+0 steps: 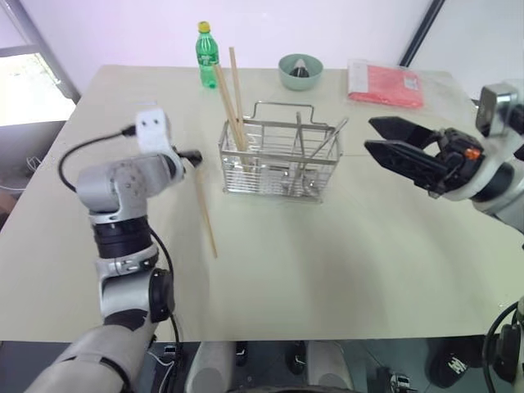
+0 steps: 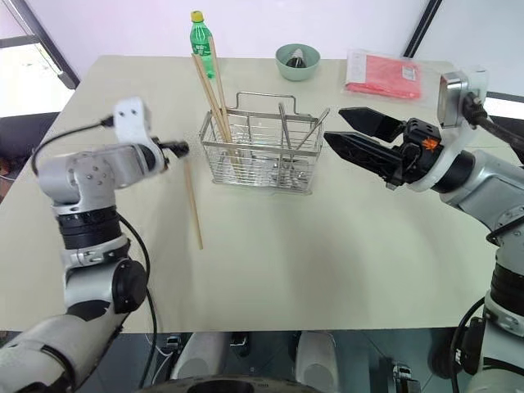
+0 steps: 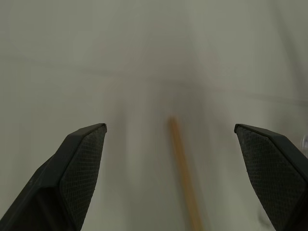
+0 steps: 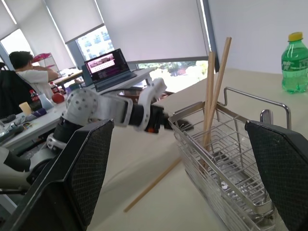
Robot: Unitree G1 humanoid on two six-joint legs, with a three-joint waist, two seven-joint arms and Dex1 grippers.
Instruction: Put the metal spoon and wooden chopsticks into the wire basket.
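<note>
I count three wooden chopsticks (image 1: pixel 232 97): two stand leaning in the left end compartment of the wire basket (image 1: pixel 279 159), their tops pointing toward the far edge, and one loose chopstick (image 1: pixel 204 211) lies flat on the desk (image 1: pixel 344 262) just left of the basket. One metal spoon (image 2: pixel 283 131) seems to stand upright in the basket's middle section; other slim metal pieces lean beside it at the right end and I cannot sort them apart.

My left gripper (image 1: pixel 191 155) sits just over the near-basket end of the loose chopstick, fingers (image 3: pixel 82 159) spread wide with nothing between them; in the left wrist view the stick runs down the gap. My right gripper (image 1: pixel 393 141) hovers to the right of the basket, its fingers (image 4: pixel 86 168) likewise apart and empty.

At the far side of the desk I see one green bottle (image 1: pixel 206 56), one green bowl (image 1: pixel 300 72) and one red packet (image 1: pixel 385 83).
</note>
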